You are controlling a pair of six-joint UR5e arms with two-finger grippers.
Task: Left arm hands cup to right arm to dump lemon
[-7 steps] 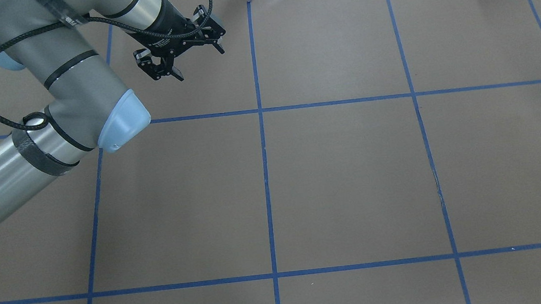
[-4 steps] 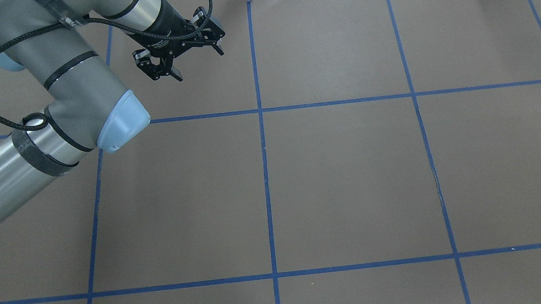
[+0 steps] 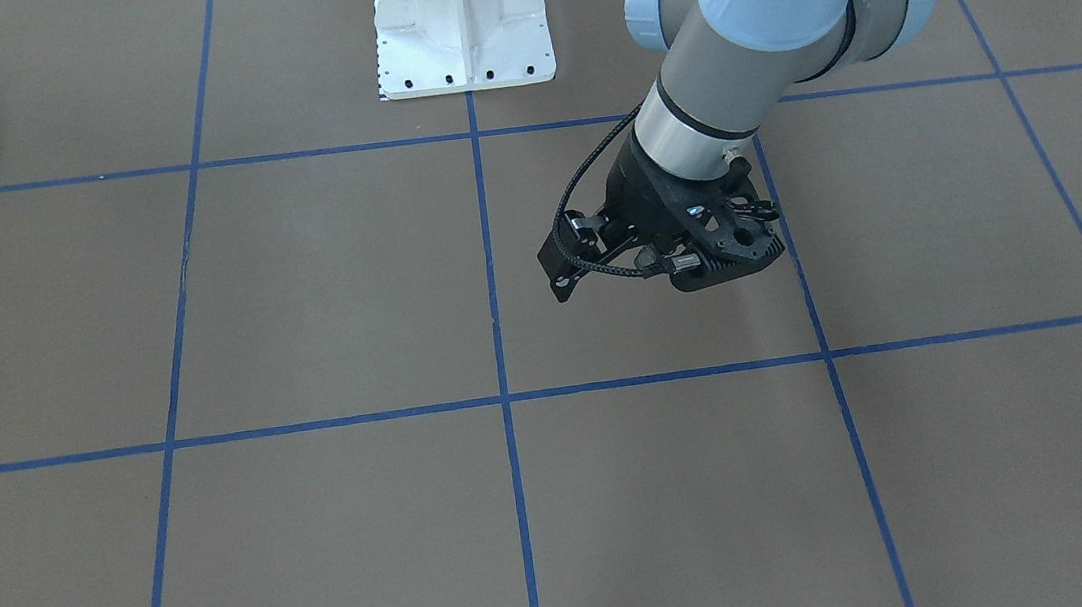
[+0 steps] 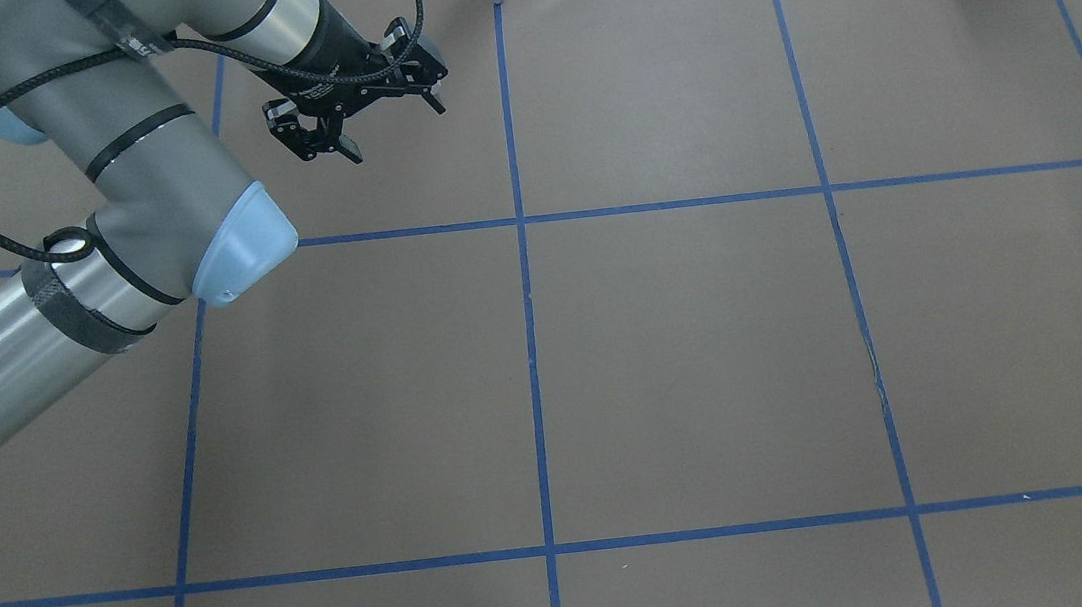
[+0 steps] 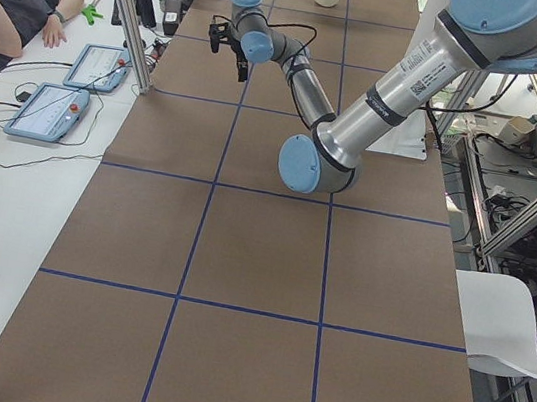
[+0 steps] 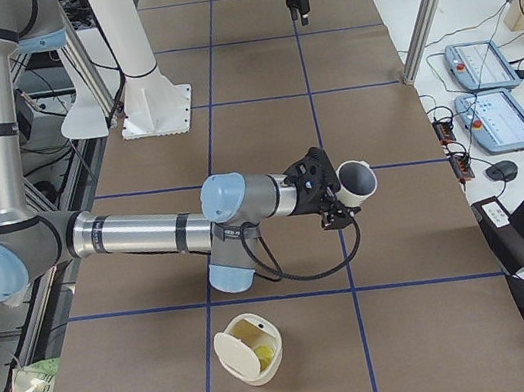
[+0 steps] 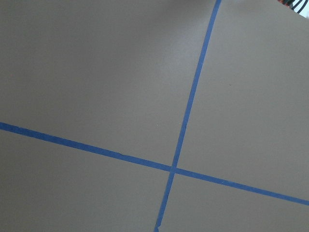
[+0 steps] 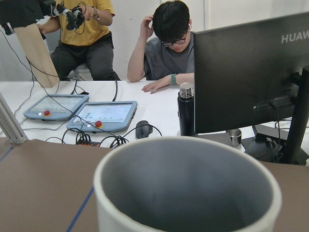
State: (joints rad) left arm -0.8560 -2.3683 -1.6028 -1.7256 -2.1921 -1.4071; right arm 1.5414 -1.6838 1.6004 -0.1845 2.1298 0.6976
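Note:
My right arm (image 6: pixel 147 232), the near one in the exterior right view, has the white cup (image 6: pixel 358 181) at its gripper (image 6: pixel 336 198), raised off the table and tilted. From that view I cannot tell how the jaws stand. The right wrist view shows the cup's rim (image 8: pixel 188 145) and an empty dark grey inside. A yellow lemon piece (image 6: pixel 263 356) lies in a cream container (image 6: pixel 237 355) on the table near that arm. My left gripper (image 4: pixel 394 128) is open and empty over the far left of the table. It also shows in the front-facing view (image 3: pixel 668 268).
The brown table carries a blue tape grid (image 4: pixel 518 220). The white mount plate (image 3: pixel 461 20) stands at the robot's edge. Two operators (image 8: pixel 169 43) sit beyond the table's end with tablets (image 8: pixel 104 113), a black bottle (image 8: pixel 186 111) and a monitor (image 8: pixel 251 77).
My left gripper has not moved, still open and empty.

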